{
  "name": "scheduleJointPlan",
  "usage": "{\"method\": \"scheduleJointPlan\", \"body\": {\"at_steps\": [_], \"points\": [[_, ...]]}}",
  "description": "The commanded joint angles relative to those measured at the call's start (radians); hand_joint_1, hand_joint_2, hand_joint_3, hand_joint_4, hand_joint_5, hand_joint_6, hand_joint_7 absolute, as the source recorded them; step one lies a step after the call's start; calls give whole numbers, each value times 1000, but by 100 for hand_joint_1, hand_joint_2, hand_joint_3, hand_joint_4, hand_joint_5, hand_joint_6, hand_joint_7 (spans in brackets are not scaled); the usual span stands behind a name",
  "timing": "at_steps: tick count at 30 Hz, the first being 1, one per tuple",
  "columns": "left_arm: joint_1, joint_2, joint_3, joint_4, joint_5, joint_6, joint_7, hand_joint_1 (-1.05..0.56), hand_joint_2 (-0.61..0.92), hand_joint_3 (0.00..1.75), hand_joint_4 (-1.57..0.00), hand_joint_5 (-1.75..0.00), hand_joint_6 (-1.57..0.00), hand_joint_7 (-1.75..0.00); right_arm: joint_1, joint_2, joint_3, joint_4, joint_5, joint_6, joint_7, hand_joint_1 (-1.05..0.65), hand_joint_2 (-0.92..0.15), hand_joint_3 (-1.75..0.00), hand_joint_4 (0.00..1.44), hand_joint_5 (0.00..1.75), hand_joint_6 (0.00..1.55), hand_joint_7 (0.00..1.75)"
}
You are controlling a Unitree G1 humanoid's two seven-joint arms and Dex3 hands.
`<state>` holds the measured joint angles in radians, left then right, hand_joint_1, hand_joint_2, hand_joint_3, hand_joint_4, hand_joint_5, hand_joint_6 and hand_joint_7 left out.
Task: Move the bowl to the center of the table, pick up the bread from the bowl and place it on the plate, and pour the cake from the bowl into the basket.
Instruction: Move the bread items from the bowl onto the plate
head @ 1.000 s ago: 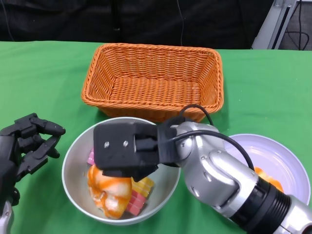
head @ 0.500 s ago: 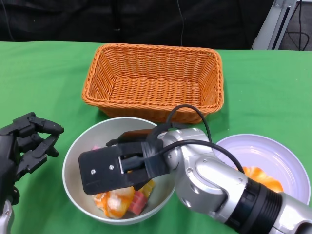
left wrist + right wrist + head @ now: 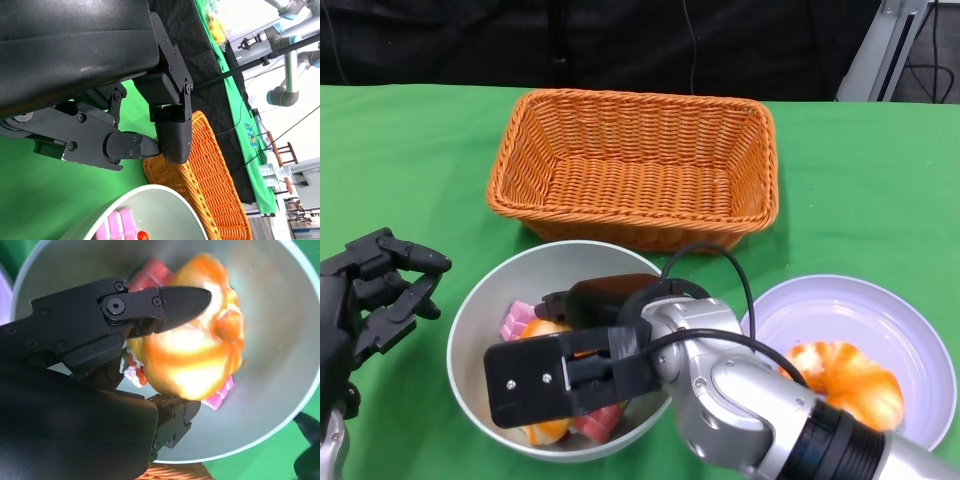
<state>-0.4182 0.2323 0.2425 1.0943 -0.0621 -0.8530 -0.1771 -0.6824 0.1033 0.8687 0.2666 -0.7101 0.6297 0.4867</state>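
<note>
The robot's right hand point(image 3: 565, 375) reaches down into a grey-white bowl point(image 3: 480, 325) on the green table point(image 3: 410, 160), nearest the robot. In the right wrist view its black fingers point(image 3: 165, 300) lie over the top of an orange-glazed piece of bread point(image 3: 195, 360), with another part of the hand beneath it, so the bread sits between them; whether they are actually pressing on it cannot be told for certain. Beside and under the bread, inside the bowl, are pink and red pieces of cake point(image 3: 518, 320), partly hidden by the hand. Off to the far side of that forearm, on the robot's right, sits a pale lilac plate point(image 3: 910, 340), already bearing an orange bread roll point(image 3: 845, 375). On the other side of the bowl, just beyond its rim, the left hand point(image 3: 375, 295) hangs above the cloth with its fingers curled inward and nothing in them; the left wrist view shows the fingertips point(image 3: 172, 135) close together with only air between. Beyond both hands, just past the far rim of the bowl, stands an orange wicker basket point(image 3: 635, 165), rectangular, its woven floor visible. Behind the table is a dark curtain point(image 3: 620, 40), and the left wrist view shows grey robot arms point(image 3: 285, 60) farther off. No brand, label or writing can be read on any of these things.
</note>
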Motion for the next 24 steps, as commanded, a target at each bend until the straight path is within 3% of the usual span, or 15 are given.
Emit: {"method": "scheduleJointPlan", "body": {"at_steps": [1, 4, 9, 10, 11, 14, 24], "points": [[-3, 13, 3, -2, -4, -10, 16, -18, 91, 30, -83, -141, -88, -101, 31, 16, -14, 1, 7, 13, -8, -44, -92, -13, 71, 150, 61, 5], [-3, 12, 4, -2, -8, -6, 10, -19, 91, 31, -83, -140, -88, -100, 64, 34, -55, 3, 29, -20, -82, -39, -92, -18, 65, 162, 72, 7], [-3, 13, 4, -2, -8, -6, 9, -20, 91, 31, -83, -139, -88, -99, 73, 40, -67, 8, 28, -34, -100, -38, -92, -20, 63, 165, 76, 7], [-4, 10, 6, -4, -14, -1, 5, -20, 90, 31, -83, -139, -89, -99, 89, 37, -87, 1, 43, -69, -127, -40, -92, -24, 59, 163, 81, 8], [-5, 8, 8, -5, -18, 2, 1, -19, 90, 31, -83, -139, -89, -100, 101, 35, -103, -3, 55, -96, -148, -39, -92, -21, 62, 149, 84, 7], [-4, 11, 3, -5, -8, -1, 12, -19, 90, 31, -83, -138, -89, -100, 127, 27, -134, -13, 79, -159, -192, -40, -92, -18, 68, 129, 91, 6], [-2, 12, 2, -7, -8, 1, 11, -19, 89, 33, -82, -139, -88, -100, 151, 15, -169, -30, 83, -215, -227, -39, -92, -14, 72, 126, 96, 5]]}}
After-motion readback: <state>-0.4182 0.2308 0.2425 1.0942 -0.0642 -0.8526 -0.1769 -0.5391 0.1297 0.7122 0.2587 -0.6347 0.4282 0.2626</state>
